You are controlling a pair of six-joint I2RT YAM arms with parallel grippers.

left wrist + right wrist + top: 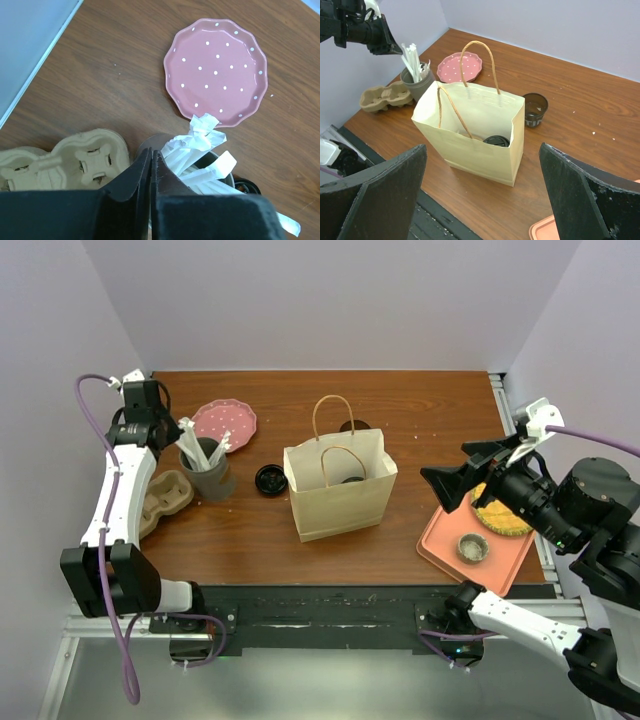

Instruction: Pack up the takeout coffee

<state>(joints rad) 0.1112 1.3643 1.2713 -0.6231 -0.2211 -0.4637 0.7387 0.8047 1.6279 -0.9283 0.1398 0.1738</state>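
Observation:
The takeout coffee [496, 141] stands inside the upright paper bag [470, 145]; only its round black lid [350, 478] shows over the bag's rim. My right gripper [482, 200] hangs wide open in front of and to the right of the bag [340, 502], with nothing between its fingers [450, 485]. My left gripper [151, 152] is shut, and I see nothing between its jaws. It hovers over the grey cup of white wrapped utensils [200, 160] at the back left, with its tip [394, 48] beside the utensil tops.
A lidless dark cup [535, 109] stands behind the bag. A loose black lid [270, 479] lies left of the bag. A pink dotted plate [216, 70] and a pulp cup carrier [65, 157] sit near the utensil cup. An orange tray [445, 545] with food lies at the right.

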